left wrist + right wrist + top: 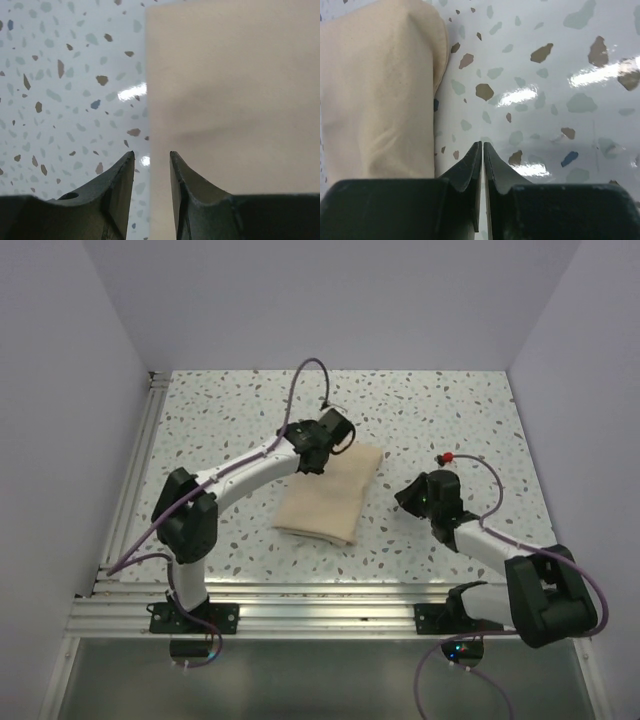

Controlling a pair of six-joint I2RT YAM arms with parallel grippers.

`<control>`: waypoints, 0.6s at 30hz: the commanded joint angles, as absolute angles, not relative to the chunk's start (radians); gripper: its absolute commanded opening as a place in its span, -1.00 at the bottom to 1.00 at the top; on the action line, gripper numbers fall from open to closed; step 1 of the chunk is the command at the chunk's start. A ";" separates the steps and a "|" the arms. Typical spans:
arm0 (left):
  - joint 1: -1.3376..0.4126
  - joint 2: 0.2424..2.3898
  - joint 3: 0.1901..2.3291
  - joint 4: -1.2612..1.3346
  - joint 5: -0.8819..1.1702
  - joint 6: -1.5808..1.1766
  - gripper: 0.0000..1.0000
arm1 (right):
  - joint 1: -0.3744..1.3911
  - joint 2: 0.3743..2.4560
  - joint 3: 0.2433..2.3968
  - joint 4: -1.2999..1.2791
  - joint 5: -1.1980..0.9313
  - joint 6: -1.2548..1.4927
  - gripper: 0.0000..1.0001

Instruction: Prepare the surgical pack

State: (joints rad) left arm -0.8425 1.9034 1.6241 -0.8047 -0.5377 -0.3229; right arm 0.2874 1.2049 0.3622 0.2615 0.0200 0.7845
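Note:
The surgical pack (330, 492) is a tan cloth bundle folded into a rectangle in the middle of the speckled table; tray, sachets and instruments are hidden. My left gripper (318, 458) is open over the bundle's far left edge. In the left wrist view the gripper (151, 154) straddles the straight cloth edge (235, 100), one finger over the table, one over the cloth. My right gripper (408, 496) is shut and empty, just right of the bundle. In the right wrist view the gripper (483, 145) is over bare table with the bundle's rounded corner (385, 90) at left.
The speckled table (450, 420) ends at an aluminium rail (300, 610) along the near edge and another rail (135, 470) on the left. Grey walls stand on three sides. Purple cables arc over both arms.

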 commanded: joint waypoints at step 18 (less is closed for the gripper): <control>-0.506 2.080 1.655 -0.523 -0.240 -0.305 -0.16 | 0.189 1.784 0.644 0.659 -0.350 0.910 -1.00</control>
